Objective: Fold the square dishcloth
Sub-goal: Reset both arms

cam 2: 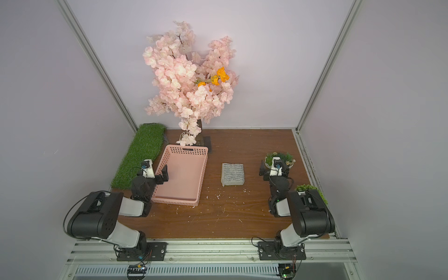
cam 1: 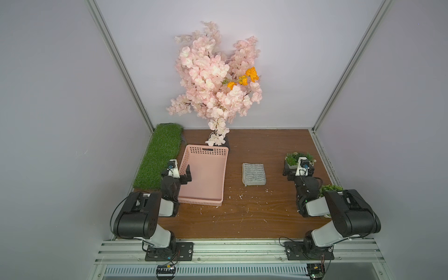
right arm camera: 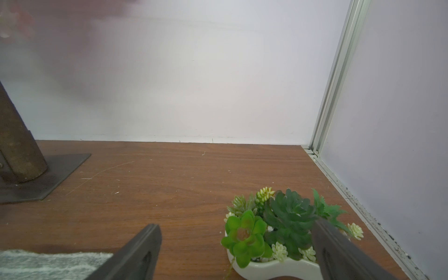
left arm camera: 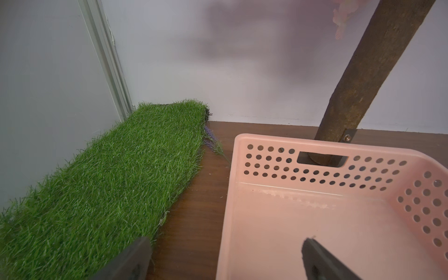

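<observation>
So the square dishcloth (cam 1: 253, 174) is lying flat mid-table (cam 1: 254, 213), between the pink basket (cam 1: 206, 149) and the little succulent pot (cam 1: 292, 158), touching neither. It looks like a compact, layered rectangle, so I'd guess it's already folded over. The left claw (left arm camera: 225, 246) is spread wide over the basket's rim with nothing in it, and the right claw (right arm camera: 236, 225) is just as wide and empty near the succulents. The cloth looks light, floppy and fuzzy, so it shouldn't be slippery. I'd pinch a corner through all the layers, since it'll sag and could unfold if only the top layer gets lifted.

Bare table (cam 1: 254, 213) around dishcloth (cam 1: 253, 177), basket (cam 1: 200, 201) left, succulent pot (cam 1: 291, 158) right
</observation>
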Robot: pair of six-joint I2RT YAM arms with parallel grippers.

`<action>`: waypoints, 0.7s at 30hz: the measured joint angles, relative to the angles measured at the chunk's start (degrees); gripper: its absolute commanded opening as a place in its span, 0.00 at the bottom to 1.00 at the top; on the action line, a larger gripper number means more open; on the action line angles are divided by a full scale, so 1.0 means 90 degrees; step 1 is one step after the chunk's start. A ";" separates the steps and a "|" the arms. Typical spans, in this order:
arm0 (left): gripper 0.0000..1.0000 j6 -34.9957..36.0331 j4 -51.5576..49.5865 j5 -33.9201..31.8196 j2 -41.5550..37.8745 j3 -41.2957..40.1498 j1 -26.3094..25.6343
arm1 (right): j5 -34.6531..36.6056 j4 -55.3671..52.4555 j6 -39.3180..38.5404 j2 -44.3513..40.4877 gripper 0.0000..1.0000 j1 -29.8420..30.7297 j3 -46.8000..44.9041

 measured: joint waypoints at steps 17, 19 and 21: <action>1.00 -0.0017 0.0002 -0.0085 0.0000 0.0000 0.0002 | -0.0087 -0.0102 -0.0002 0.0000 0.99 0.0000 0.0000; 1.00 -0.0017 0.0002 -0.0085 0.0000 0.0000 0.0002 | -0.0085 -0.0102 -0.0002 0.0000 0.99 0.0000 0.0000; 1.00 -0.0017 0.0002 -0.0087 0.0000 0.0000 0.0002 | -0.0085 -0.0102 -0.0002 0.0000 0.99 0.0000 0.0000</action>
